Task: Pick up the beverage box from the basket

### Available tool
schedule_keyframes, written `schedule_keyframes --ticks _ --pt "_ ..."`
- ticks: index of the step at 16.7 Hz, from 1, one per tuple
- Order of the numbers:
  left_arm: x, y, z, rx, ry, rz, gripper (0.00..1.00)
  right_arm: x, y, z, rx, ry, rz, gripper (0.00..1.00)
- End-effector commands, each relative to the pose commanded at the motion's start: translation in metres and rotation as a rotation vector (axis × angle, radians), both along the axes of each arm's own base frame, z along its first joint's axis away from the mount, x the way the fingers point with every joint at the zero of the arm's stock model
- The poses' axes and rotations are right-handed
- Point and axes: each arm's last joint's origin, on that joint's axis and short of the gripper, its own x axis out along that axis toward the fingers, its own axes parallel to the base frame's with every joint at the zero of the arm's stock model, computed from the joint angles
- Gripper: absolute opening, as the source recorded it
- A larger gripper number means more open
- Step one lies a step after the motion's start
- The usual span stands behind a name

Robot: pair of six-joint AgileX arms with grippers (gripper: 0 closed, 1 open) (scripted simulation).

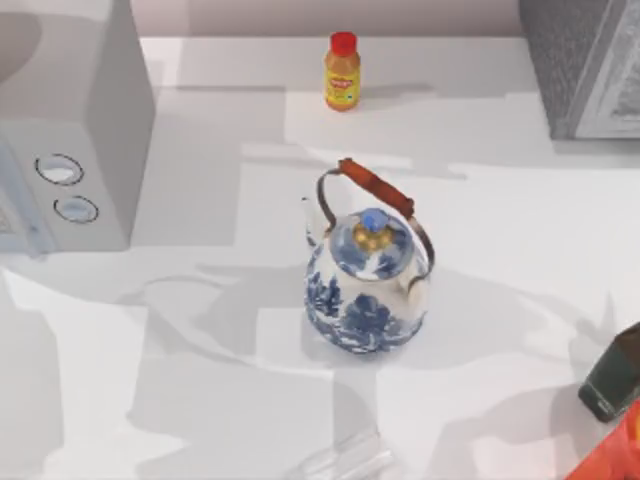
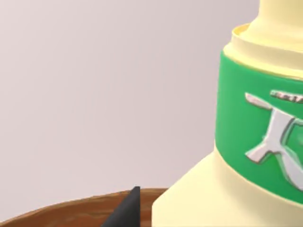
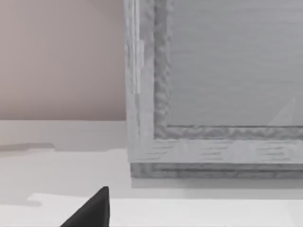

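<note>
A white table under a plain pale wall is seen from above, with a blue-and-white teapot at its middle, an orange bottle with a red cap at the far edge, a grey appliance on the left and a grey cabinet at the far right.

In the left wrist view the beverage box — pale yellow body, green label band — is seen very close, just beside a dark fingertip of the left gripper, with the brown rim of the basket beneath. Whether those fingers are open or closed on the box cannot be told.

The right gripper is parked at the table's right edge, facing the cabinet; its finger state cannot be told either.

The approach is judged complete — the box is at the fingers. A confirmed grasp and the lift out of the basket appear to remain.
</note>
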Motion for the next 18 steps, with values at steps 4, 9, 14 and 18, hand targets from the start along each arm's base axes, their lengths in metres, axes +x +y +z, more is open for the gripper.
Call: schedule_keyframes --ticks 4,9,14,18 --pt "0.0 0.0 0.0 0.0 0.0 0.0 0.32 0.0 0.0 0.0 0.0 0.0 0.0 1.0" --pt "0.0 0.0 0.0 0.0 0.0 0.0 0.0 0.0 0.0 0.0 0.0 0.0 0.0 1.0" --pt "0.0 0.0 0.0 0.0 0.0 0.0 0.0 0.0 0.0 0.0 0.0 0.0 0.0 1.0" --pt "-0.0025 0.0011 0.0089 0.01 -0.02 0.004 0.0 0.0 0.0 0.0 0.0 0.0 0.0 1.0"
